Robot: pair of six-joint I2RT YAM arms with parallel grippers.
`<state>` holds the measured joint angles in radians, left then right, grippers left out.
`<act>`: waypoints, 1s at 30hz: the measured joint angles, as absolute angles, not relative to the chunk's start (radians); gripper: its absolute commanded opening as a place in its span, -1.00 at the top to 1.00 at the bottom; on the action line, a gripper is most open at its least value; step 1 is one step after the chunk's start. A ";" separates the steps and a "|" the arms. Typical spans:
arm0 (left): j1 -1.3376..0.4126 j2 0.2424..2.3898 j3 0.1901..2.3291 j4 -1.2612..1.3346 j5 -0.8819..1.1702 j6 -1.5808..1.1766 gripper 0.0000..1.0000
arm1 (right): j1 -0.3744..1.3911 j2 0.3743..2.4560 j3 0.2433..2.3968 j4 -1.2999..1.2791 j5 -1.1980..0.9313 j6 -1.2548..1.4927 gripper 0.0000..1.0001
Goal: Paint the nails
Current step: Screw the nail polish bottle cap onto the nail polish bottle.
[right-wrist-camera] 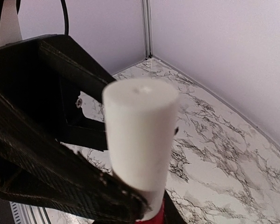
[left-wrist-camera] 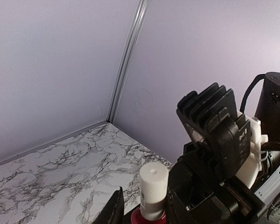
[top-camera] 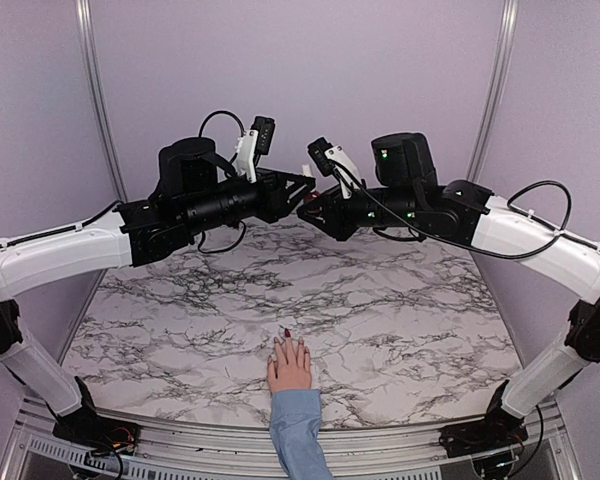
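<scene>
Setting: we look down on a marbled table [top-camera: 400,300] enclosed by lilac walls [top-camera: 300,70], with the two arms meeting in the air above its far half.

Nails [top-camera: 286,334]: these are at the fingertips of a pale pink hand [top-camera: 290,368] lying flat at the near edge of the table, midway between the arm bases and well apart from both grippers. We see one nail as dark red; the others are too small to judge.

Sleeve [top-camera: 298,430]: light blue, it runs from the wrist off the near edge.

Polish bottle [left-wrist-camera: 152,195]: it stands upright in mid-air between the two grippers, dark red glass below and white cap [right-wrist-camera: 140,135] above.

Right gripper [top-camera: 314,212]: mostly closed, it grips the polish bottle low down, at the bottom edge of its own wrist view.

Left gripper [top-camera: 302,192]: set narrow, its black fingers [right-wrist-camera: 60,177] pass on either side of the white cap. They do not pinch it yet.

Left wrist view: one dark fingertip [left-wrist-camera: 114,210] stands just beside the cap with a gap showing.
</scene>
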<state>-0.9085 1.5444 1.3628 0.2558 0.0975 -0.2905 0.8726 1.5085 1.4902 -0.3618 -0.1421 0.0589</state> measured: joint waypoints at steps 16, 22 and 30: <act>-0.910 1.552 1.379 0.237 0.097 -0.299 1.00 | 0.874 1.529 1.509 -0.375 -0.144 0.056 1.00; -0.873 1.549 1.378 0.239 0.234 -0.299 1.00 | 0.865 1.524 1.509 -0.374 -0.204 0.046 1.00; -0.836 1.509 1.354 0.274 0.451 -0.279 1.00 | 0.857 1.495 1.506 -0.363 -0.383 0.019 1.00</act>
